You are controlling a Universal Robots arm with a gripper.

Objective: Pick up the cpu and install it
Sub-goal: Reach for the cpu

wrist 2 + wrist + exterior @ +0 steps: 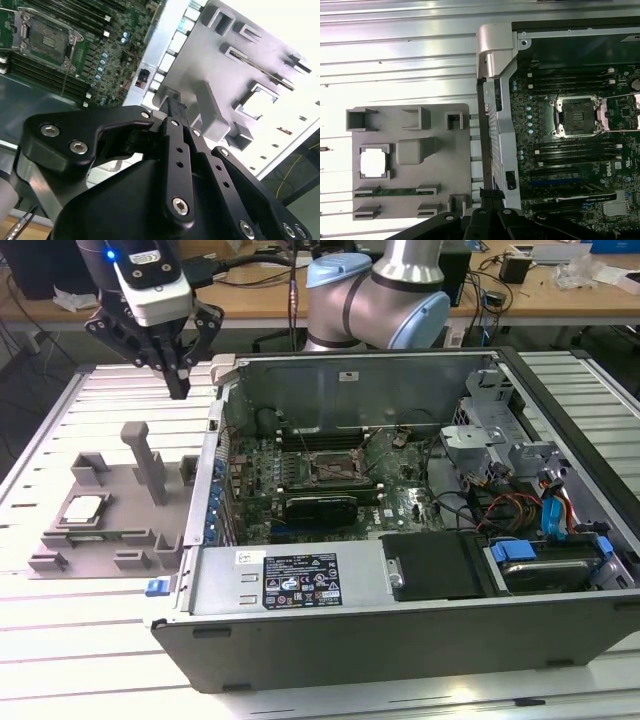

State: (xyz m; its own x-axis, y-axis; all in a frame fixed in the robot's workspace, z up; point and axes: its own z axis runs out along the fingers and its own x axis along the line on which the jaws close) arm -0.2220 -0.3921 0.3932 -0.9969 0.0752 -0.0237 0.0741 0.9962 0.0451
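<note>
The cpu (83, 508), a small silvery-white square, lies in a recess of the grey plastic tray (118, 502) at the exterior view's left, outside the computer case. In the first wrist view the cpu (373, 163) sits at one side of the tray (445, 165). My gripper (180, 390) hangs shut and holds nothing. It is above the tray's far edge, close to the case wall and well above the cpu. The dark motherboard socket (338, 468) sits inside the case, and both wrist views show this socket (577, 116) (45, 37).
The open computer case (300, 585) lies on its side on a slatted metal table (60, 640). An upright grey post (148, 455) rises from the tray below my gripper. Drive cages and cables (520, 490) fill the case at the exterior view's right.
</note>
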